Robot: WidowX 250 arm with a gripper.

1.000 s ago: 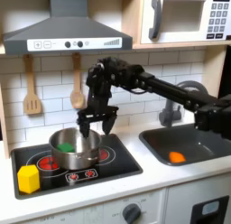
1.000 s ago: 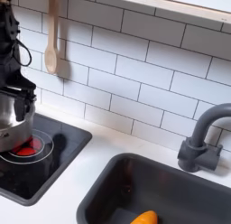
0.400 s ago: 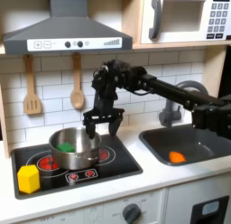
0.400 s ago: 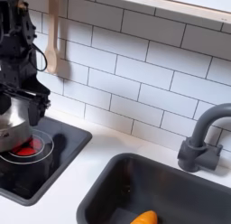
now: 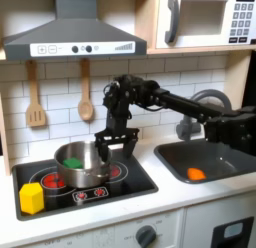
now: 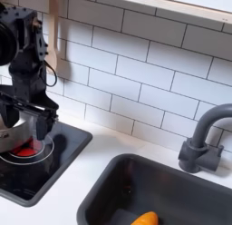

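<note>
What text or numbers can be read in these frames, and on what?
"01:30": clock display of the microwave, top right in the first exterior view.
Microwave keypad: small digits on the buttons.
Range hood control panel: dials and marks, blurred, no legible text.
Stove front knobs: no readable labels.
Second exterior view: no text on the tiles, faucet or sink.

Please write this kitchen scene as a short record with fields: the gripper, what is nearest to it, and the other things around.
gripper: open, fingers astride the right rim of the pot, holding nothing
nearest thing: steel pot on the stove, with a green item inside
stove front: yellow block
sink: basin with an orange item; grey faucet
wall: two wooden utensils
</note>
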